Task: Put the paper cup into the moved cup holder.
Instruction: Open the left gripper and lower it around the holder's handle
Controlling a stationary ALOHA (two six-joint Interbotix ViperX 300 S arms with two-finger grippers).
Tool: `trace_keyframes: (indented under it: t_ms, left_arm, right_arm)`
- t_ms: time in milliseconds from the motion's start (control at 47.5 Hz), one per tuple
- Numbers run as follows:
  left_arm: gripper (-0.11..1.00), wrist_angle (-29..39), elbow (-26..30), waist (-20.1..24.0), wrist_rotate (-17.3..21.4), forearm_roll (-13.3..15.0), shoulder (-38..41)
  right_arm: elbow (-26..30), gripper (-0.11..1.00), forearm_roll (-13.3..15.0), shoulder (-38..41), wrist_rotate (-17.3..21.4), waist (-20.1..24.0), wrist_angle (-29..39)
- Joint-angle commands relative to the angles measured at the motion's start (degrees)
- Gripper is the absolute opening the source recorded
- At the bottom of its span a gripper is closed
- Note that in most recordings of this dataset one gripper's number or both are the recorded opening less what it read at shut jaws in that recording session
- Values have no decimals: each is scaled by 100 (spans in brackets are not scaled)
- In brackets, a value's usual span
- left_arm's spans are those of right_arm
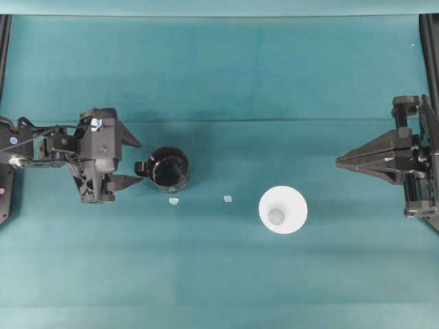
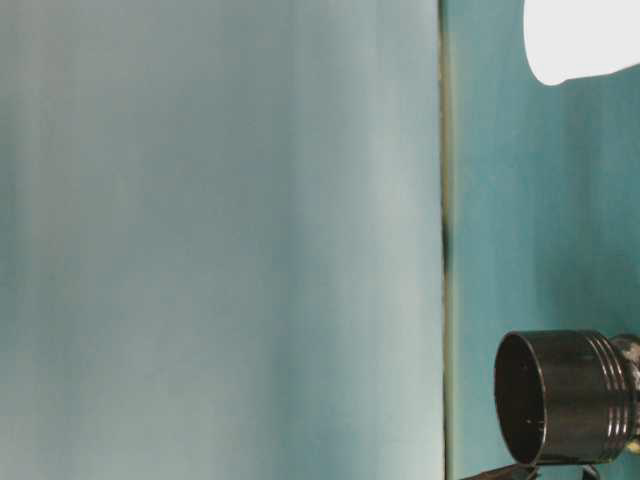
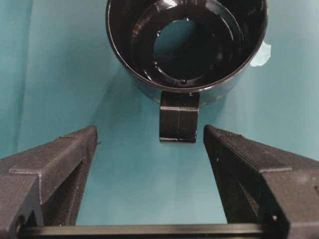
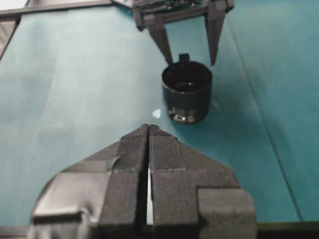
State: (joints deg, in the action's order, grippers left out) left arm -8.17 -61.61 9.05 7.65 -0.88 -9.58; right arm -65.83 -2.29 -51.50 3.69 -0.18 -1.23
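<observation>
Cup holder (image 1: 169,168): glossy black, mug-like, upright on the teal bench (image 1: 274,82), short handle toward the left hand (image 1: 134,162), which stands spread just beside it, apparently releasing or aligning it. Paper cup (image 1: 282,210): white, conical, rim up, greyish base, right of the holder, apart. Right hand (image 1: 341,162): pressed together, far right of the holder, empty, likely awaiting the cup.

We see the view turned sideways. A blurred pale teal backdrop (image 2: 220,240) fills the left. The darker teal surface (image 2: 540,200) runs down the right. The holder (image 2: 565,397) sits lower right, dark mouth facing left. The cup (image 2: 580,38) is cropped at the top right corner.
</observation>
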Motion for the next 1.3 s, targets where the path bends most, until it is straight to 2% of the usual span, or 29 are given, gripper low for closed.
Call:
trace_keyframes:
  t_ms: [0, 989, 1283]
  left_arm:
    - [85, -62, 88, -9, 0, -18, -9]
    - [84, -53, 114, -35, -44, -9, 26]
    - [77, -62, 105, -44, -413, -18, 26]
  right_arm:
    - [123, 2, 0, 44, 35, -9, -18]
    - [114, 2, 9, 88, 35, -35, -9]
    - [114, 2, 9, 88, 35, -44, -9]
